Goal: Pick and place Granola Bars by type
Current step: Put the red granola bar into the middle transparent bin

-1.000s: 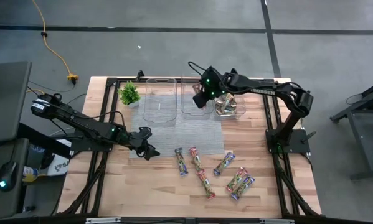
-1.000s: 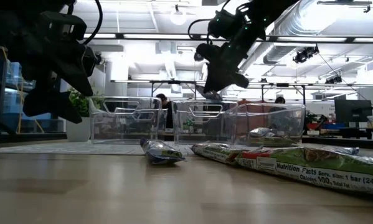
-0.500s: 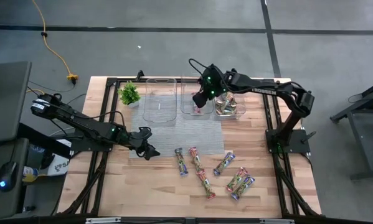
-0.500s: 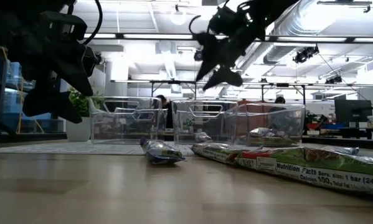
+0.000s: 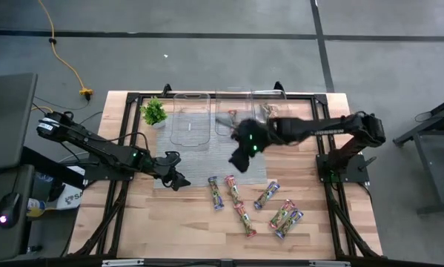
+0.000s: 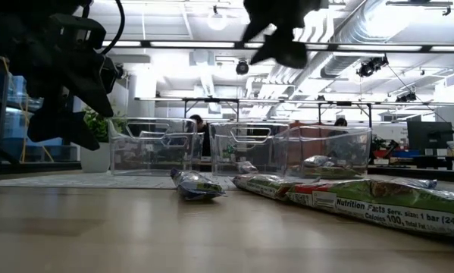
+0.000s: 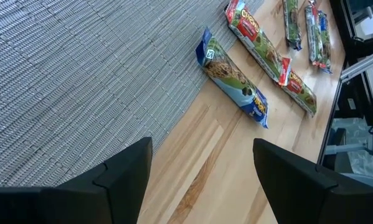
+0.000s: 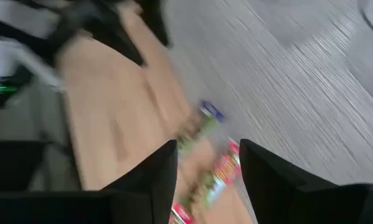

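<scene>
Your right gripper (image 5: 240,159) hangs over the grey mat (image 5: 207,156), between the tubs at the back and the loose bars at the front, and in its own wrist view its fingers (image 8: 146,180) are spread with nothing between them. Your left gripper (image 5: 174,180) waits low at the mat's near left corner, fingers (image 7: 124,171) also spread and empty, with a blue-wrapped bar (image 7: 233,78) lying just ahead of it where mat meets wood. Now the count, as far as you can see it: the right tub (image 5: 270,122) already holds a small heap of bars, the middle tub (image 5: 233,119) shows at least one reddish bar on its floor, and the left tub (image 5: 190,119) looks bare beside the little plant (image 5: 154,111). So the sorting is under way but far from over. On the wood in front you have six bars waiting: the blue one (image 5: 216,193) and a red one (image 5: 232,187) side by side nearest the mat, another red (image 5: 244,219) below them, a blue-purple one (image 5: 267,194) to the right, and a close pair near the front right (image 5: 285,217). From the low view, green-wrapped bars (image 6: 363,199) lie close to the lens. The blue type seems the least served, judging by that bare left tub.
</scene>
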Controlling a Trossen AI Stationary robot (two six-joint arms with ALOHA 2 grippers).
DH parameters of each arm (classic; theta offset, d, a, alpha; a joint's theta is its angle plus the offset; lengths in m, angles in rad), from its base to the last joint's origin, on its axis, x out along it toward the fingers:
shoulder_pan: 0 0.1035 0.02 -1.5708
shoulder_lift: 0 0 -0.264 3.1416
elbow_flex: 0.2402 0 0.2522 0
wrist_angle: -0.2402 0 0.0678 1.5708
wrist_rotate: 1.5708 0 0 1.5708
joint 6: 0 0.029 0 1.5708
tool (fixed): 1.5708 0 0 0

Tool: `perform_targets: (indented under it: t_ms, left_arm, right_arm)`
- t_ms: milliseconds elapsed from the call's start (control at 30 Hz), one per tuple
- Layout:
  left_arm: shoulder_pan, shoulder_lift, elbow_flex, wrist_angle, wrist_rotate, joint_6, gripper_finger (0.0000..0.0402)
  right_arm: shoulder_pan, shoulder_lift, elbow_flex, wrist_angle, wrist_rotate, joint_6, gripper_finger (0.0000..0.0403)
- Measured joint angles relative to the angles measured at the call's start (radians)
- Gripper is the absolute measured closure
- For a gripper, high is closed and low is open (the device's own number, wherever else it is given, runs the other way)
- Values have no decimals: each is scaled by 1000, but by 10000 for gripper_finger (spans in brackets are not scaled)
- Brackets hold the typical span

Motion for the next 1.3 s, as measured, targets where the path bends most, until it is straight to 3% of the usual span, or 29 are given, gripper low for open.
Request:
perform_targets:
  t_ms: [233,367,533,833,1133,1300]
  left_arm:
    - [0,0,0,0,-6,1,131]
    - [0,0,0,0,-6,2,131]
    - [0,0,0,0,-7,2,131]
    - [0,0,0,0,0,1,131]
    - [0,0,0,0,2,1,131]
    - [0,0,0,0,2,1,131]
  right_arm:
    - [173,46,0,-182,299,221,245]
    - [226,99,0,-236,358,343,245]
    - [262,194,-1,-181,354,389,245]
    - [268,333,-1,33,215,412,245]
    - [268,334,-2,-8,198,421,247]
    - [269,335,-2,-38,184,377,224]
